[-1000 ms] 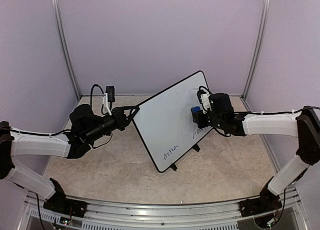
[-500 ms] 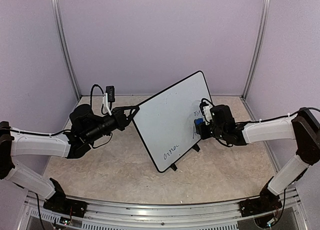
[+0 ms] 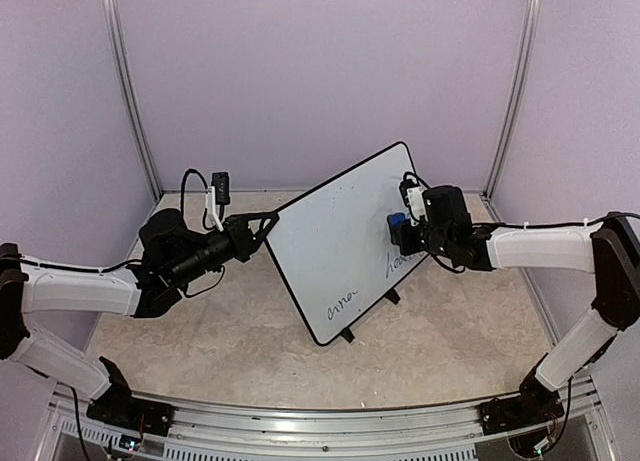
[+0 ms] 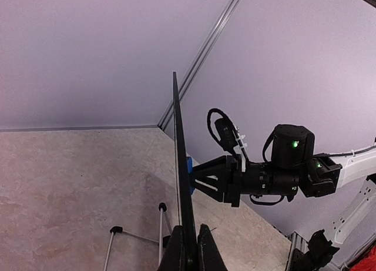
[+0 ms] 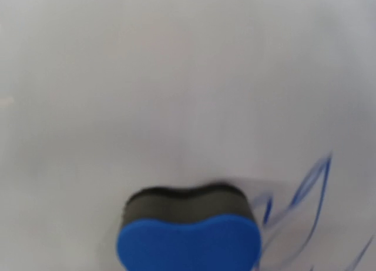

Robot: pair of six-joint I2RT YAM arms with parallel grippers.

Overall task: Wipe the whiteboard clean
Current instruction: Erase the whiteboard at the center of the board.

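You have a beige, marbled bench [image 3: 240, 346] under everything, its surface matte and mottled. Behind it stands a plain lavender back wall [image 3: 320, 81], and side walls of the same colour close in on the left and right. Two slim aluminium posts mark the rear corners, the left post [image 3: 128, 91] and the right post [image 3: 515, 81]. In the overhead view both lean slightly outward toward the top. Along the near edge runs a ribbed metal rail [image 3: 330, 423]. You also see a small eraser [image 5: 188, 236], blue-backed, with a dark felt layer beyond the blue.

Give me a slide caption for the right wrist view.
Blue-and-black eraser against the whiteboard, blue handwriting beside it.
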